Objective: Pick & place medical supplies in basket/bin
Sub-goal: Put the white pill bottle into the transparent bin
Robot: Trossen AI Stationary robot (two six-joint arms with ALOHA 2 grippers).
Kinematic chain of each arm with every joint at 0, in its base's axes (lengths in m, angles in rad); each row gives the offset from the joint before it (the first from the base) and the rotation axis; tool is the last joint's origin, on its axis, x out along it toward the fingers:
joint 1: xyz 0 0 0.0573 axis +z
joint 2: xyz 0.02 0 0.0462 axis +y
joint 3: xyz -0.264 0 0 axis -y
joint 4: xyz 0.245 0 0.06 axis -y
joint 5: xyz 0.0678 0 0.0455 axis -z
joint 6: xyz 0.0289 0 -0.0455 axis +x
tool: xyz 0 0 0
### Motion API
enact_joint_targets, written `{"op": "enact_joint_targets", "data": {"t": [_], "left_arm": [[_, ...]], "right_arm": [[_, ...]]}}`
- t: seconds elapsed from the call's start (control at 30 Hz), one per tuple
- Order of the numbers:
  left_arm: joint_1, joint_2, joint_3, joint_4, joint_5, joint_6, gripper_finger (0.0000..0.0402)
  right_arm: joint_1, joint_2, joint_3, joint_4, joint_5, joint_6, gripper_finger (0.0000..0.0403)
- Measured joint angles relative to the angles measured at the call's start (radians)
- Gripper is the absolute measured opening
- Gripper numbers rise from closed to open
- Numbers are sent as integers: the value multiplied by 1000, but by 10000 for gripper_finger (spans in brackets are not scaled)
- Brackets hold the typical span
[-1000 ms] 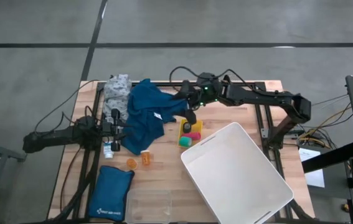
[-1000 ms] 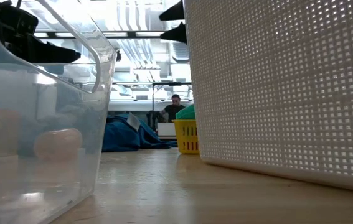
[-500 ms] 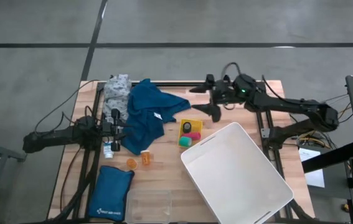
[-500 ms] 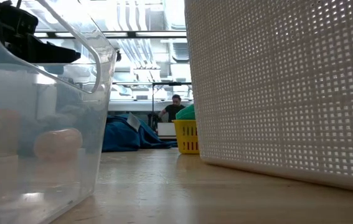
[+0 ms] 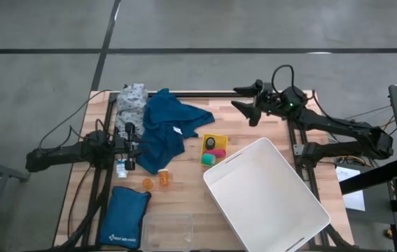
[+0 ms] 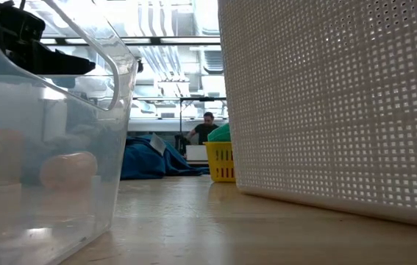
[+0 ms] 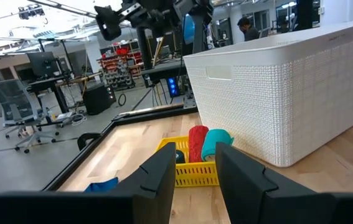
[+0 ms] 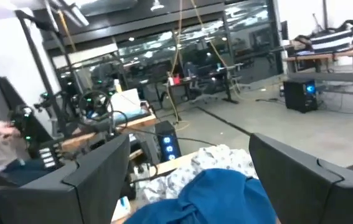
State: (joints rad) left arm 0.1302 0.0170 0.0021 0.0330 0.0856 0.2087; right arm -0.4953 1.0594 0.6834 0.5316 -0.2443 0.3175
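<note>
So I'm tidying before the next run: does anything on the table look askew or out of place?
The white basket sits skewed to the table edges. Two orange pill bottles lie loose near the rumpled blue cloth.

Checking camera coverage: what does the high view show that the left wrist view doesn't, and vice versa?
Only the high view: the grey dotted cloth, orange pill bottles and blue padded pouch.

Only the left wrist view: the room beyond the table, with chairs and desks.

Both: the white basket, the yellow basket with pink and teal bandage rolls.
</note>
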Motion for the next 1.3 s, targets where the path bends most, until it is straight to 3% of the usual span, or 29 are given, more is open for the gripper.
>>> {"op": "enact_joint_targets", "data": {"t": [0.17,0.4,0.77,1.3], "left_arm": [[0,0,0,0,0,0,118],[0,0,0,0,0,0,118],[0,0,0,0,0,0,118],[0,0,0,0,0,0,118]], "right_arm": [[-5,-6,-65,-8,170,27,325],[-9,-114,-150,-15,159,20,325],[-10,-340,-207,-226,165,47,325],[-9,-310,-205,-237,166,35,325]]}}
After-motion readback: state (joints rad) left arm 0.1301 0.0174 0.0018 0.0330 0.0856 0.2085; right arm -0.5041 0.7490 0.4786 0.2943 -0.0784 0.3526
